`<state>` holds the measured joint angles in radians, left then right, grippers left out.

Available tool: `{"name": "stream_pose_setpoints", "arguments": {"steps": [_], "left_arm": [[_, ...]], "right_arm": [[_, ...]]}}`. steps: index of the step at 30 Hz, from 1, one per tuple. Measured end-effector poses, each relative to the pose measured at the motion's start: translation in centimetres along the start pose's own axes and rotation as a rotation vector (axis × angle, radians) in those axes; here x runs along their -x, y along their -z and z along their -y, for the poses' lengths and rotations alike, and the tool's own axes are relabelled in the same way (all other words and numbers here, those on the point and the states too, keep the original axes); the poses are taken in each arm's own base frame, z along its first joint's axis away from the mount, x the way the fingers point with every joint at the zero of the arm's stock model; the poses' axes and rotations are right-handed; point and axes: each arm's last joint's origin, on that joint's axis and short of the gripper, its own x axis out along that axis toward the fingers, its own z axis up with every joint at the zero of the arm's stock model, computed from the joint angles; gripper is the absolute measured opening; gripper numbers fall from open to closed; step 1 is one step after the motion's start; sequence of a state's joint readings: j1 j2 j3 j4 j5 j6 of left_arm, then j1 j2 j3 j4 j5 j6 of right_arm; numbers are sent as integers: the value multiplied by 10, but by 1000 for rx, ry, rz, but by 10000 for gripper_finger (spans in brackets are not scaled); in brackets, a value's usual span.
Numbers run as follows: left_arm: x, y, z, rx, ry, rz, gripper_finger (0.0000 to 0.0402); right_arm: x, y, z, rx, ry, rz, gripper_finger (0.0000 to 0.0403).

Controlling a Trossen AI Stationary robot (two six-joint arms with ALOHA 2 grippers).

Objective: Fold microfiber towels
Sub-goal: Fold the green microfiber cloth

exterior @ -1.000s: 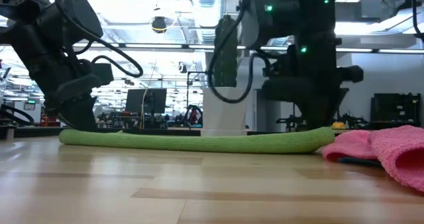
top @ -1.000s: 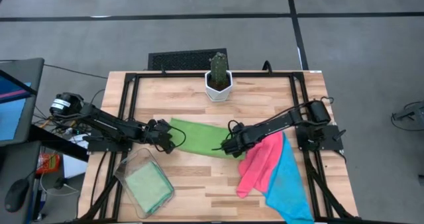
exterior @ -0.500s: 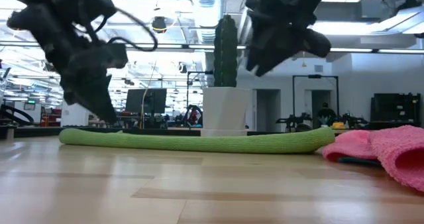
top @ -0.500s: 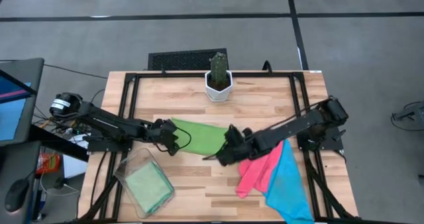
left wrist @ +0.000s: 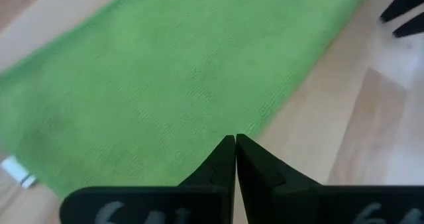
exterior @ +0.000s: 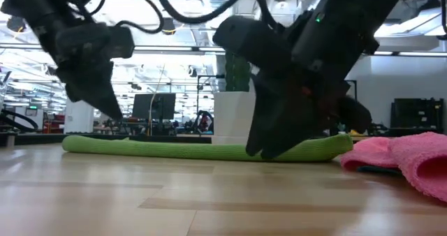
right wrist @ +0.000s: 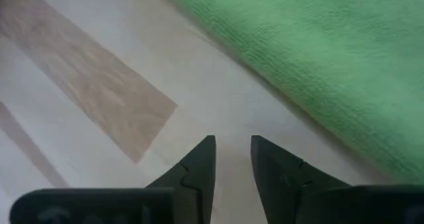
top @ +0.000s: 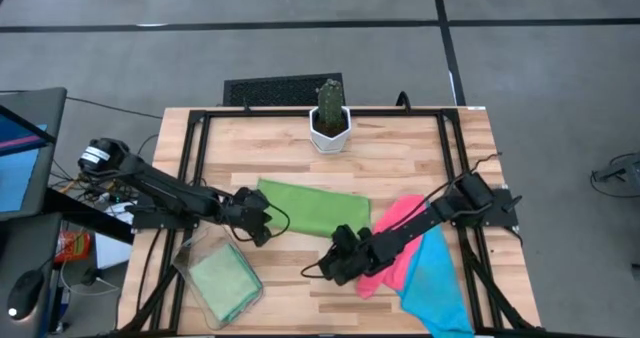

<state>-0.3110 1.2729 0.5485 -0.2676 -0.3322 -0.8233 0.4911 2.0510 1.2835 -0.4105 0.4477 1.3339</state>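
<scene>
One green towel (top: 313,208) folded flat, long axis spanning table's width.

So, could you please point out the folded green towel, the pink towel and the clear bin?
folded green towel (top: 318,206): high view, middle of its top layer.
pink towel (top: 398,240): high view, middle of its exposed part.
clear bin (top: 186,259): high view, its near-left rim.

Fuzzy matte cloth green towel (top: 318,207) on smooth pale wooden table (top: 400,153).
</scene>
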Motion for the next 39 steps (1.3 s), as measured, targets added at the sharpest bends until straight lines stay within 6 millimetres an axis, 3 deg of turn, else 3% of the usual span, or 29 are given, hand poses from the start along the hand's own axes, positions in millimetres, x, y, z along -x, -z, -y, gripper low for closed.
{"name": "stream_pose_setpoints", "arguments": {"steps": [3,10,15,24,28,39], "left_arm": [[-8,11,-4,16,-36,-17,4],[-19,24,-5,26,-52,-41,4],[-28,30,-6,35,-65,-50,4],[-34,34,-5,21,-90,-51,4],[-34,34,-6,4,-96,-51,4],[-38,15,-25,14,-137,-51,4]], "right_arm": [[5,-1,-4,-12,-35,9,120],[42,-26,-6,-25,-63,168,120],[30,-30,-3,4,-35,123,120],[-5,-13,14,29,105,-52,120],[-6,-16,15,40,110,-66,120],[-8,-70,37,188,166,-102,120]]}}
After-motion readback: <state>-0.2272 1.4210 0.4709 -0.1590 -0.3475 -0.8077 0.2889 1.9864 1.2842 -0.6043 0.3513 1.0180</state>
